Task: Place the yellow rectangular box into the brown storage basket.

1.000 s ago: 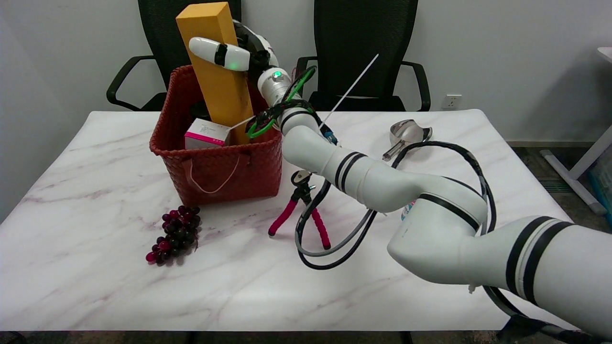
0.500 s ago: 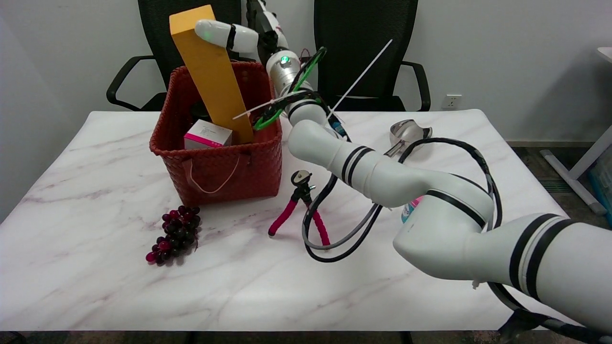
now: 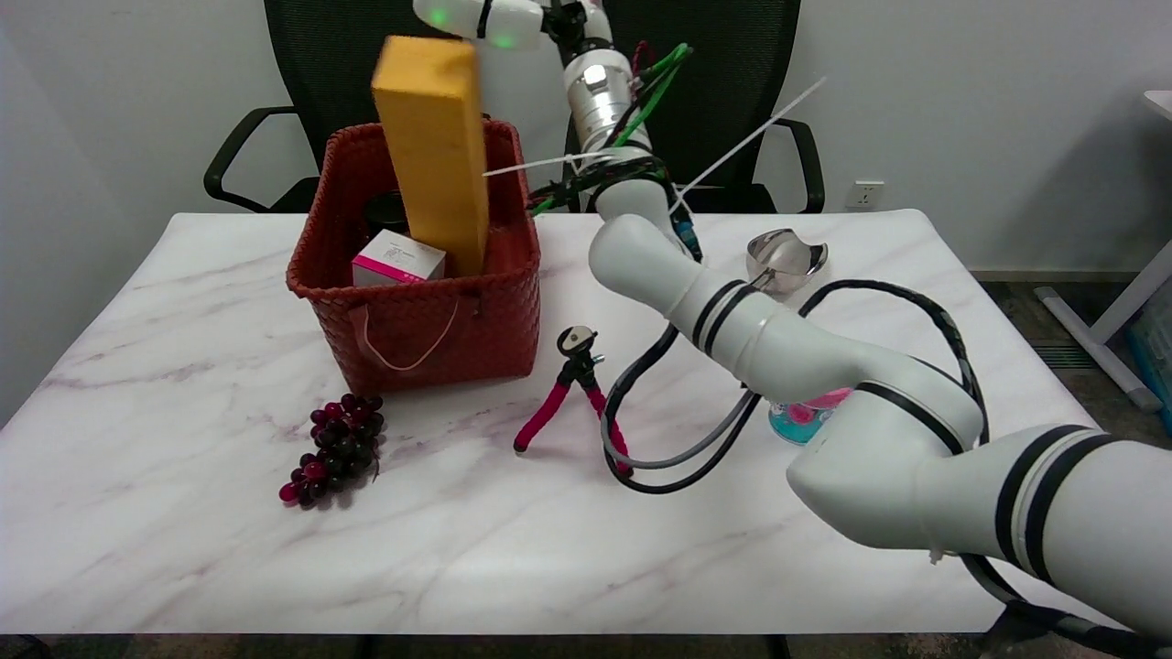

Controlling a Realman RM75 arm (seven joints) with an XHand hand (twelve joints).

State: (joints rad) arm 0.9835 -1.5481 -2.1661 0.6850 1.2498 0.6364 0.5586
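The yellow rectangular box (image 3: 438, 156) stands on end inside the brown storage basket (image 3: 417, 307), its lower end behind the front rim. It is nearly upright, looks motion-blurred, and rises well above the basket. My right hand (image 3: 508, 20) is at the picture's top edge, just above and to the right of the box's top. One white finger (image 3: 458, 16) stretches out over the box, with a thin gap between them and nothing held. The rest of the hand is cut off by the frame.
A small pink-and-white box (image 3: 398, 259) lies in the basket beside the yellow one. On the table are dark grapes (image 3: 337, 448), a pink-legged mini tripod (image 3: 577, 394), a metal scoop (image 3: 780, 259) and a teal-pink bottle (image 3: 801, 421) partly behind my arm. Two black chairs stand behind.
My right hand has let go of the yellow box and risen up and to the right. The box, earlier leaning left in the hand's grip, now stands nearly upright in the basket.
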